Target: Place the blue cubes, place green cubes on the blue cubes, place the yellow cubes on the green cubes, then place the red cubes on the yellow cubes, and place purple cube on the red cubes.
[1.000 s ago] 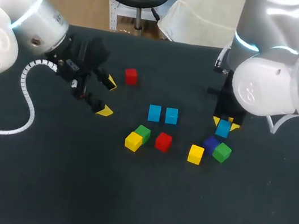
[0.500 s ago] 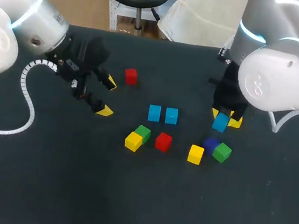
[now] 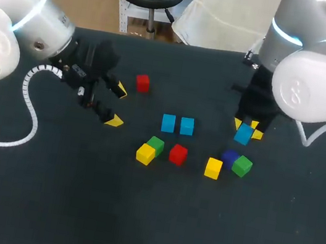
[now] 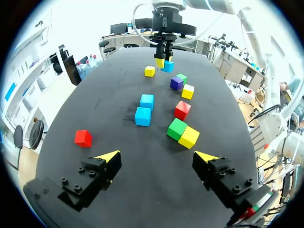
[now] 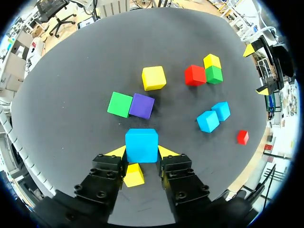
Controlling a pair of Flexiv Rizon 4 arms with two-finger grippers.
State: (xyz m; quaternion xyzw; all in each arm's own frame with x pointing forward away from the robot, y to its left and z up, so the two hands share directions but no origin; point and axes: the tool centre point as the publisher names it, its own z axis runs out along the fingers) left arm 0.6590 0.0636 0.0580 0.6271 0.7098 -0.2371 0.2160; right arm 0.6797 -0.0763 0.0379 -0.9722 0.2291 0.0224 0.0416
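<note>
My right gripper (image 5: 141,153) is shut on a blue cube (image 5: 141,145), held above the table at the right (image 3: 243,134). A yellow cube (image 5: 134,175) lies on the table under it. Just ahead of it sit a purple cube (image 3: 230,156), a green cube (image 3: 242,166) and a yellow cube (image 3: 213,167). Two blue cubes (image 3: 168,123) (image 3: 187,125) sit side by side at the centre. In front of them are a green cube (image 3: 156,144) touching a yellow cube (image 3: 145,153), and a red cube (image 3: 177,154). My left gripper (image 3: 117,105) stands open and empty at the left.
Another red cube (image 3: 142,82) lies alone at the back, just right of the left gripper. The black table (image 3: 134,217) is bare along its front half.
The right arm has lifted the blue cube a little, up and away from the purple cube. The left arm has not moved.
</note>
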